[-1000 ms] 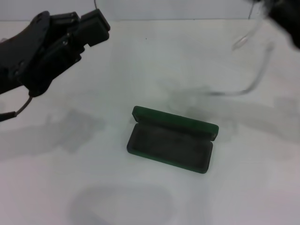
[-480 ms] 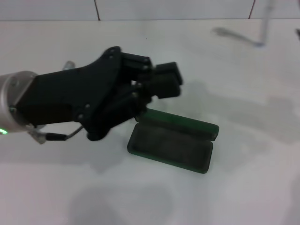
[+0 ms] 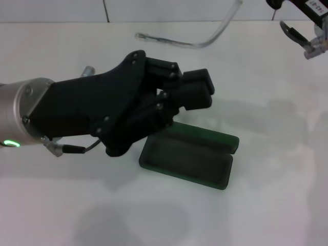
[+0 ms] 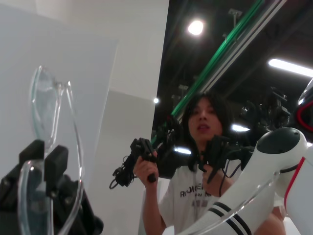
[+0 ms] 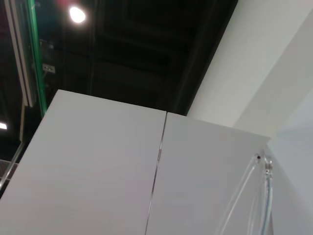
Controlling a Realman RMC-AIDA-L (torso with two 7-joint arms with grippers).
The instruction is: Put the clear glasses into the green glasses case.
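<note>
The green glasses case [image 3: 187,159] lies open on the white table, lid tipped back, nothing on its dark lining. The clear glasses [image 3: 202,41] hang in the air at the top centre, one thin arm pointing left, the rest running out of the top edge toward my right arm [image 3: 307,15]. In the left wrist view, black fingers [image 4: 56,161] are clamped on the clear wraparound lens [image 4: 46,105]. A clear arm with its hinge [image 5: 261,169] shows in the right wrist view. My left gripper [image 3: 197,92] hovers above the case's left end, shut and holding nothing.
The white table [image 3: 277,205] stretches all round the case, with a white wall seam [image 3: 105,7] behind it. A person [image 4: 200,161] holding controllers stands beyond the table, beside another white robot arm [image 4: 274,161].
My left arm has swung in from the far left to over the case's left end. The glasses have risen and moved left, from the right side to the top centre.
</note>
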